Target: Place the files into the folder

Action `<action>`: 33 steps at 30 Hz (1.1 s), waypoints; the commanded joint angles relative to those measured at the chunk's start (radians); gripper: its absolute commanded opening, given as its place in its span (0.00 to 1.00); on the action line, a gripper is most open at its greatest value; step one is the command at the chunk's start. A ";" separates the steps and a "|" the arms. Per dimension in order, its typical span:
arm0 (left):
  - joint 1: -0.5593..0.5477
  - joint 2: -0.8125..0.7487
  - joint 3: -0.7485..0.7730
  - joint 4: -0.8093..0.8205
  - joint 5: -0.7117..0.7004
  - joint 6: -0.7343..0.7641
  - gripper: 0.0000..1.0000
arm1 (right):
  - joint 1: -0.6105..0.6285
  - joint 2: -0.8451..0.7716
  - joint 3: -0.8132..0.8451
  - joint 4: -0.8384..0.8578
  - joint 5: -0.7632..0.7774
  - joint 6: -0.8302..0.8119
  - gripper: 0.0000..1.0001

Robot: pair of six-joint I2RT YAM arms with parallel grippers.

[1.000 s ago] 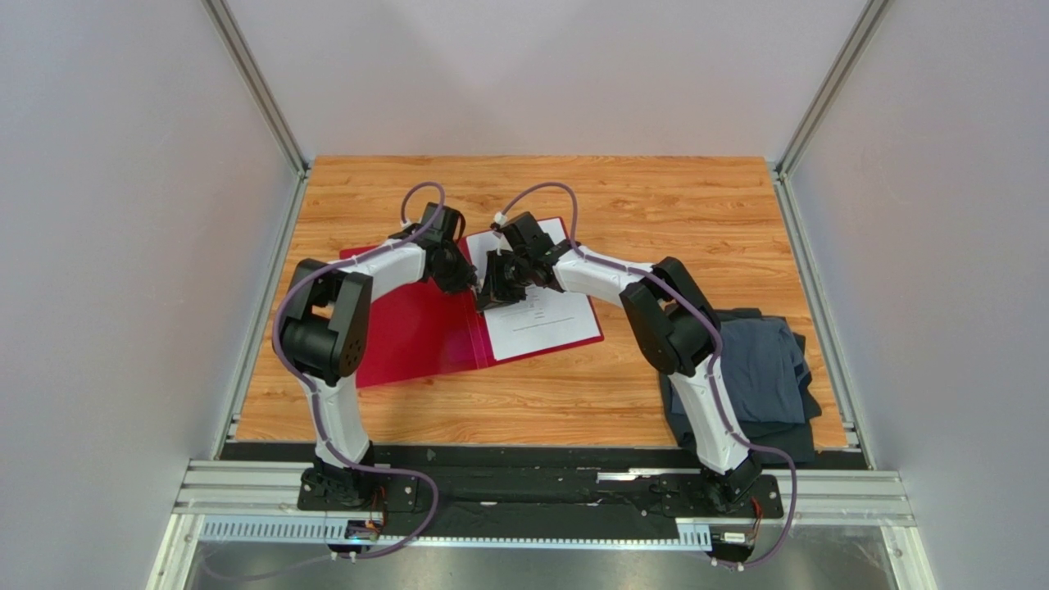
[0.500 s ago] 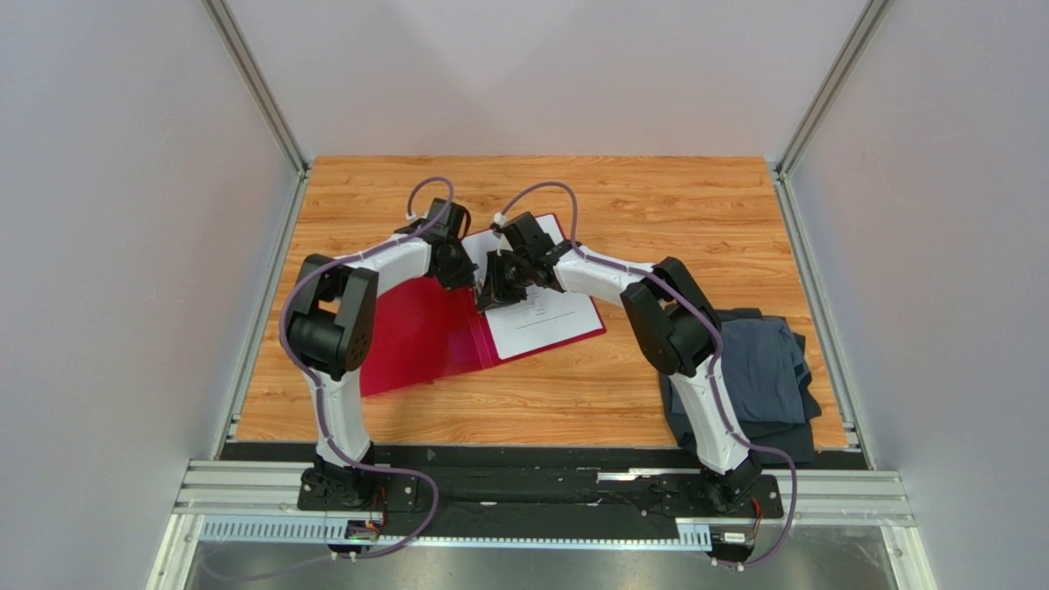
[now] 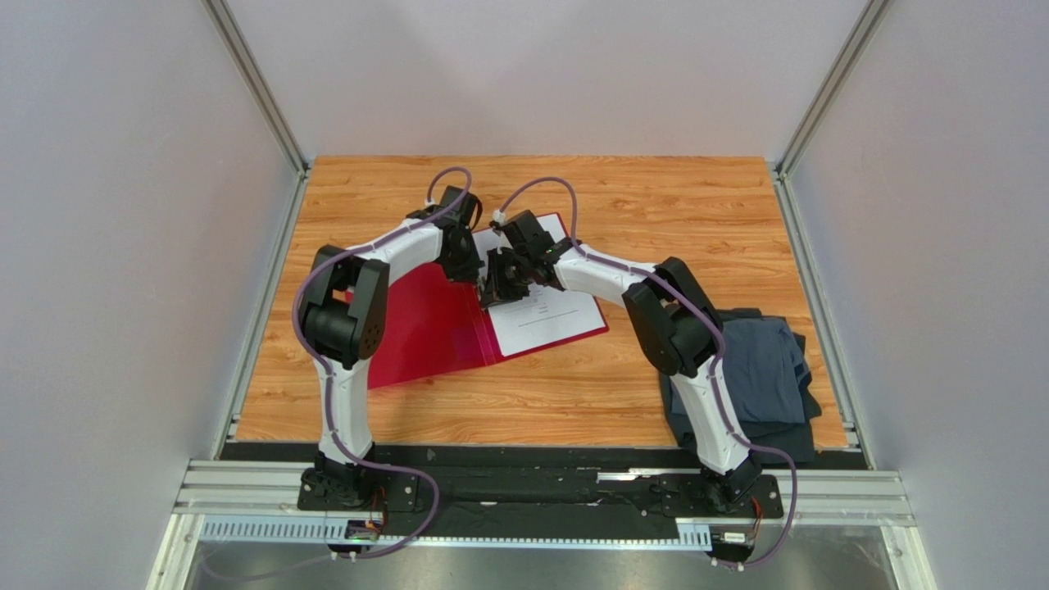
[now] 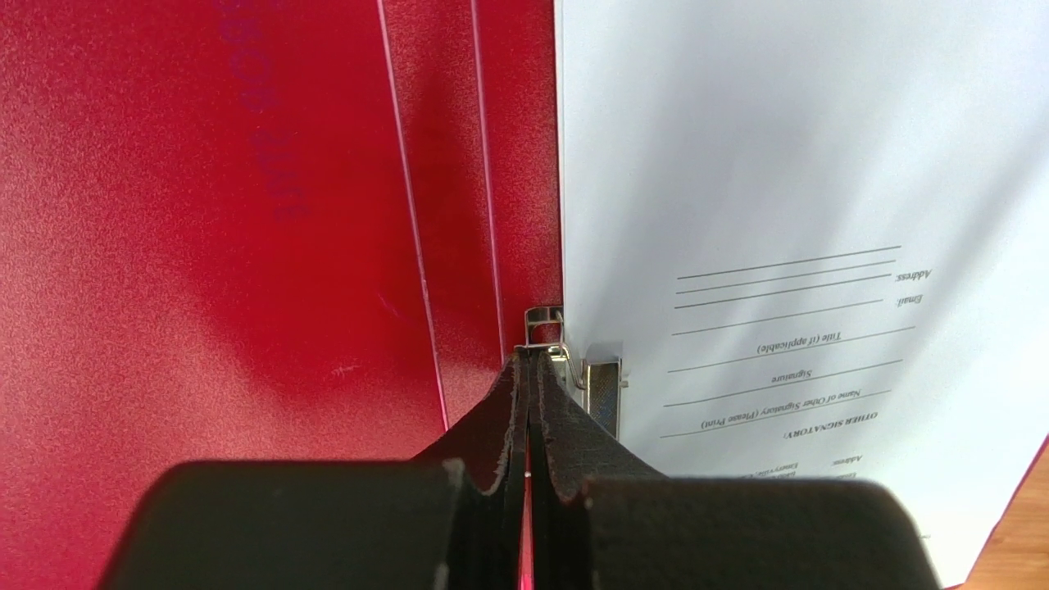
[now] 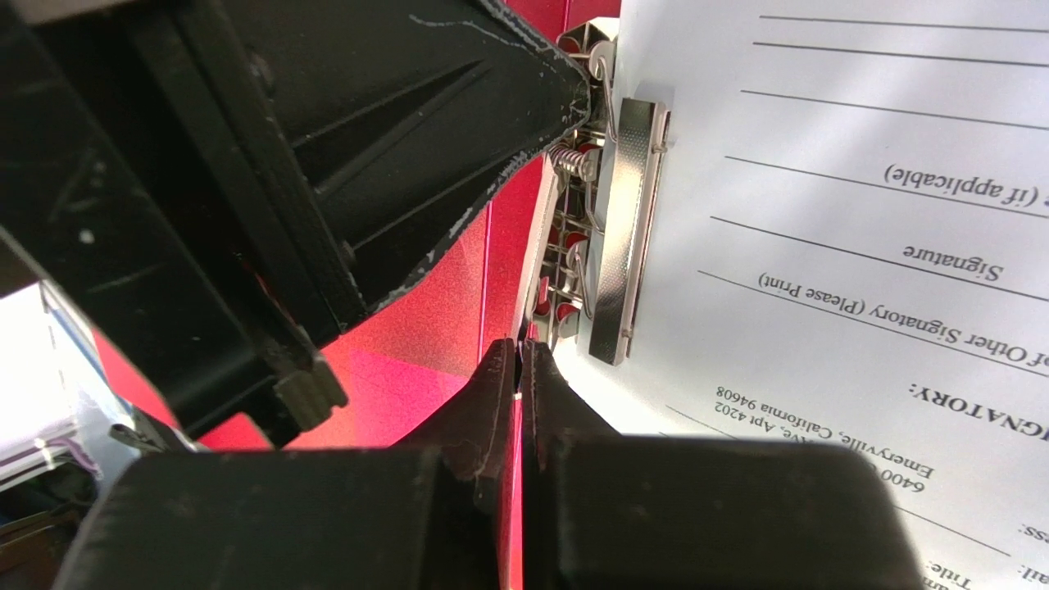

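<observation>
In the top view, the red folder [image 3: 425, 326] lies open in the middle of the bench [image 3: 690, 209], with the files [image 3: 554, 314] on its right half. Both tools meet at its spine.

In the left wrist view, the left tool [image 4: 532, 369] is closed and empty. Its tip touches the metal clip [image 4: 601, 381] just ahead.

In the right wrist view, the right tool [image 5: 518, 369], also closed, is just beside the clip's near end. The clip's long axis runs along the spine, and both arms seem equally near.
</observation>
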 commanded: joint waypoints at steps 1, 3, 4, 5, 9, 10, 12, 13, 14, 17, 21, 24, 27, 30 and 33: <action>0.010 0.043 0.006 -0.004 -0.046 0.090 0.00 | -0.017 0.043 -0.036 -0.234 0.131 -0.085 0.00; 0.010 0.046 0.005 -0.001 -0.042 0.094 0.00 | -0.020 0.051 -0.034 -0.243 0.145 -0.080 0.00; 0.010 0.044 0.000 0.002 -0.039 0.097 0.00 | -0.025 0.054 -0.031 -0.254 0.148 -0.082 0.00; 0.010 0.044 0.000 0.004 -0.037 0.099 0.00 | -0.026 0.060 -0.026 -0.260 0.151 -0.083 0.00; 0.009 0.046 -0.003 0.005 -0.035 0.107 0.00 | -0.031 0.080 0.001 -0.315 0.220 -0.089 0.00; 0.009 0.046 -0.001 0.005 -0.034 0.105 0.00 | -0.031 0.082 0.004 -0.336 0.229 -0.092 0.00; 0.009 0.046 -0.001 0.004 -0.034 0.105 0.00 | -0.034 0.082 0.004 -0.344 0.244 -0.093 0.00; 0.009 0.049 0.000 0.004 -0.034 0.107 0.00 | -0.034 0.083 0.004 -0.353 0.251 -0.091 0.00; 0.009 0.051 0.000 0.005 -0.035 0.107 0.00 | -0.034 0.080 0.004 -0.355 0.254 -0.088 0.00; 0.009 0.051 0.002 0.004 -0.035 0.107 0.00 | -0.034 0.079 0.000 -0.373 0.281 -0.065 0.00; 0.009 0.052 0.005 -0.001 -0.032 0.110 0.00 | -0.026 0.070 -0.032 -0.377 0.255 -0.016 0.00; 0.007 0.046 -0.012 -0.010 -0.014 0.099 0.00 | -0.014 0.063 -0.065 -0.329 0.202 0.019 0.00; -0.008 0.023 -0.044 -0.010 0.014 0.088 0.00 | 0.004 0.060 -0.091 -0.303 0.180 0.056 0.00; -0.019 -0.015 -0.093 -0.007 0.023 0.082 0.00 | 0.013 0.025 -0.163 -0.234 0.140 0.087 0.00; -0.019 -0.035 -0.125 0.002 0.029 0.083 0.00 | 0.015 -0.009 -0.227 -0.176 0.120 0.105 0.00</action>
